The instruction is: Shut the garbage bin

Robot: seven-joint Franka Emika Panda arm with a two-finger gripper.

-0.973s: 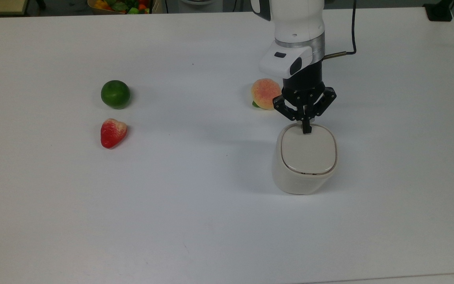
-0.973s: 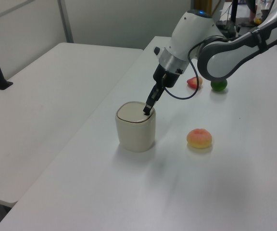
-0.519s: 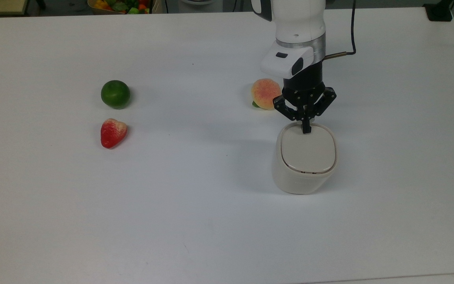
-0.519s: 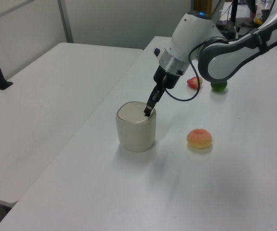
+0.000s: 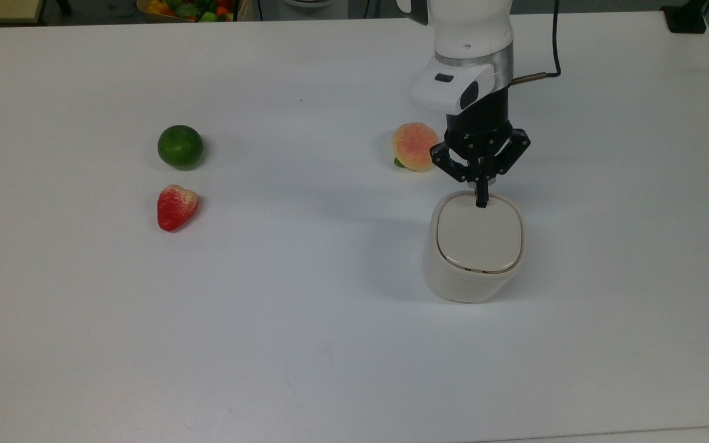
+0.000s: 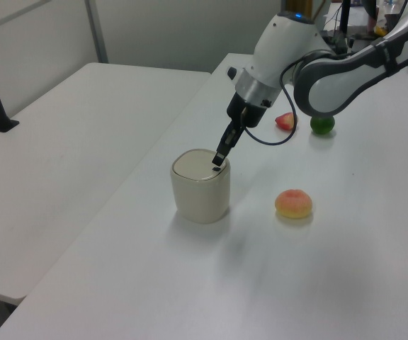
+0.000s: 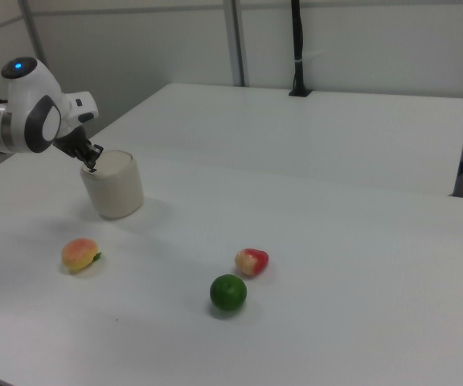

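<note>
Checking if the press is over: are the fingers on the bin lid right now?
Cannot tell. In the left view the gripper tip sits right at the garbage bin lid's edge, with neither contact nor a gap plain; the top view is no clearer.

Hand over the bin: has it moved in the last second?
Yes. In the top view the hand has drifted slightly right, away from the peach; its tip remains at the far edge of the bin lid.

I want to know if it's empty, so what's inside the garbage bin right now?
That can't be seen. The garbage bin has its flat lid down over the opening, covering the inside. The closed claw sits at the lid's far edge in the top view.
</note>
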